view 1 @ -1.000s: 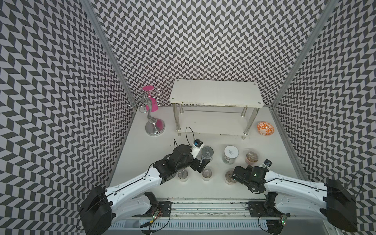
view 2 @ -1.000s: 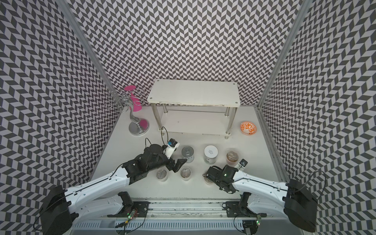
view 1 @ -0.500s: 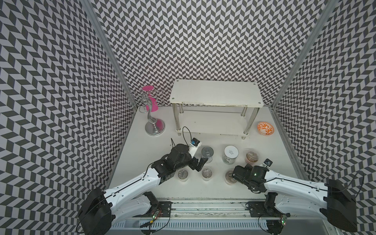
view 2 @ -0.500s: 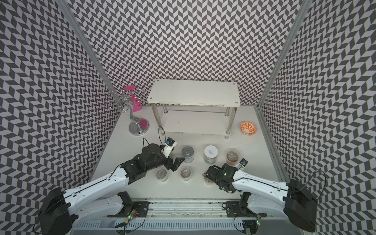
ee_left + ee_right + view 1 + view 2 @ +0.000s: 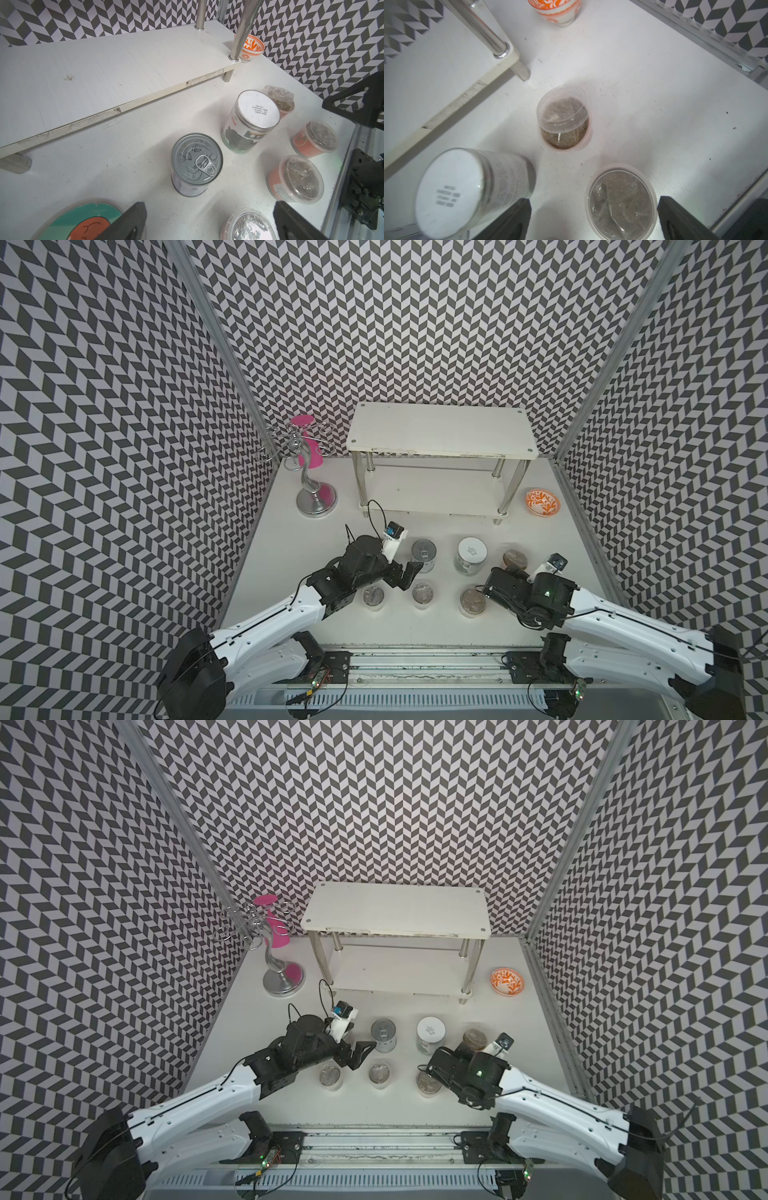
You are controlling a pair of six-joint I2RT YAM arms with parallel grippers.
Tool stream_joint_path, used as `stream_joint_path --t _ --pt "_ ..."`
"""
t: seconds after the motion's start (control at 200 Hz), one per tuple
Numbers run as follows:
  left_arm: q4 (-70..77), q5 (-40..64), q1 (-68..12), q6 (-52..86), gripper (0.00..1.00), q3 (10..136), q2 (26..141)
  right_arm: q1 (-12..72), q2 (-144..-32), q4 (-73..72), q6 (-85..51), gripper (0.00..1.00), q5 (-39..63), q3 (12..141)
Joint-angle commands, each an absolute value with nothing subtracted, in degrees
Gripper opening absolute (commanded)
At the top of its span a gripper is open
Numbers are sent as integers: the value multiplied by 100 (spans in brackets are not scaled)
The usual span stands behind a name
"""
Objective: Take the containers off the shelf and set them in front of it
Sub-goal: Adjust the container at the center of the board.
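Observation:
The white two-tier shelf [image 5: 440, 435] stands at the back, and both its tiers are bare. In front of it are the containers: a silver can [image 5: 424, 556], a white-lidded jar [image 5: 471, 554] and several clear tubs, such as tub [image 5: 422, 594]. My left gripper [image 5: 209, 207] is open over bare table near the can [image 5: 196, 160]. One of its fingers overlaps a jar with a teal-orange lid [image 5: 83, 218]. My right gripper [image 5: 593, 200] is open, and a tub [image 5: 620, 203] sits on the table between its fingers. In both top views the right arm hides this tub.
A chrome cup stand [image 5: 309, 485] with a pink cup [image 5: 307, 443] is at the back left. An orange-and-white bowl [image 5: 542, 502] sits to the right of the shelf. One tub [image 5: 564, 118] has its lid ajar. A metal rail [image 5: 716, 41] borders the table's right side.
The right gripper's jaws have opened wider around the tub. The left gripper has drawn back slightly to the left, still open.

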State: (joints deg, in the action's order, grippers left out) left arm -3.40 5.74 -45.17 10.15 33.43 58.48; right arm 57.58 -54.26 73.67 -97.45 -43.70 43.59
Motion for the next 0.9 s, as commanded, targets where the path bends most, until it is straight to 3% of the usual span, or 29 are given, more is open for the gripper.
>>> stream_joint_path --t 0.0,0.09,0.19,0.3,0.461,0.636,0.896 --pt "-175 547 -4465 1046 100 3287 5726 5761 -5252 7523 -9115 100 -5173 4772" --pt "-183 535 -4473 1055 100 3299 5722 5651 -5165 7389 -8512 100 -5442 4999" --pt "-168 518 -4470 1070 100 3308 5704 5202 -4810 6425 -6766 100 -5229 5071" --pt "-183 492 -4466 1062 100 3314 5679 4014 -4223 4872 -4721 100 -4129 4817" --pt "-232 466 -4472 1081 100 3365 5656 2131 -4087 3978 -3091 99 -2282 4540" --pt "-301 431 -4468 1113 100 3349 5551 964 -4720 3409 -2263 99 -848 4496" --pt "-346 362 -4467 1116 100 3297 5454 279 -5520 2603 -1909 99 -471 4074"
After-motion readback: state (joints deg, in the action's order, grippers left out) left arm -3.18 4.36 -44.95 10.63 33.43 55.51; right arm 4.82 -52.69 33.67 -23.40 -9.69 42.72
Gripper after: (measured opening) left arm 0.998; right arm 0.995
